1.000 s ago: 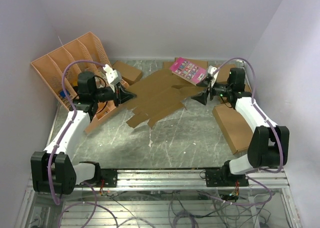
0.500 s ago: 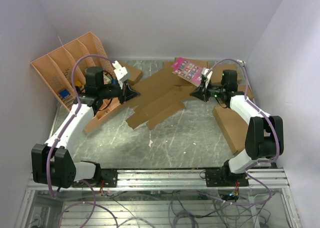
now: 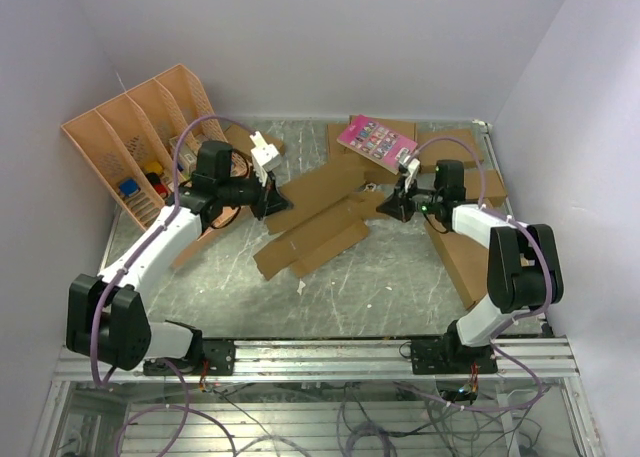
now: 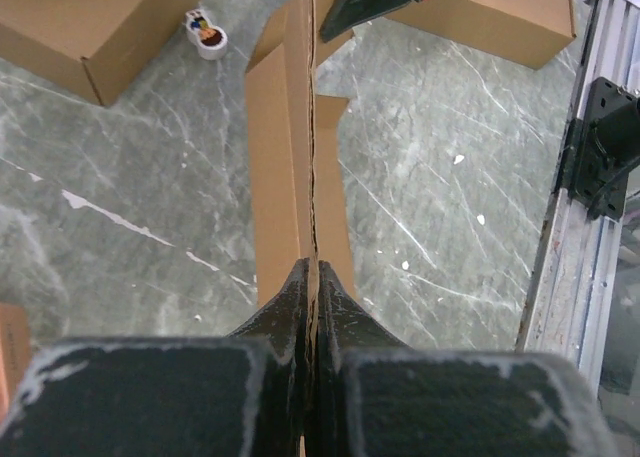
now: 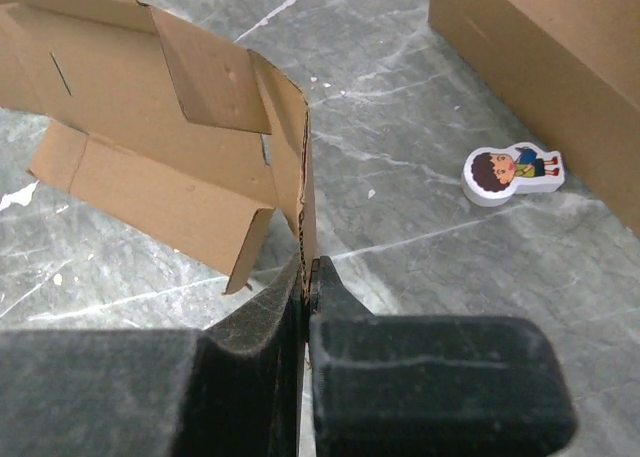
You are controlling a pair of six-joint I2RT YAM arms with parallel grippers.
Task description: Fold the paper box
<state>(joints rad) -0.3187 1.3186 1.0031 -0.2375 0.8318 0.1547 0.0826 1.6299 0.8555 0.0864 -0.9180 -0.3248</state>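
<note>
Paper box point(image 3: 318, 217): unfolded sheet over the middle of the counter point(image 3: 390, 277), spanning between the arms. Left gripper point(image 4: 311, 269) is closed on its left edge; right gripper point(image 5: 306, 267) is closed on a right flap edge. Both holds are shallow, at the fingertips only. Risk: uneven pull or twist could slip the sheet free, tear a flap, or buckle it off its creases.

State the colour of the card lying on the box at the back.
The card is bright pink with small multicoloured pictures; the top external view shows it best.
</note>
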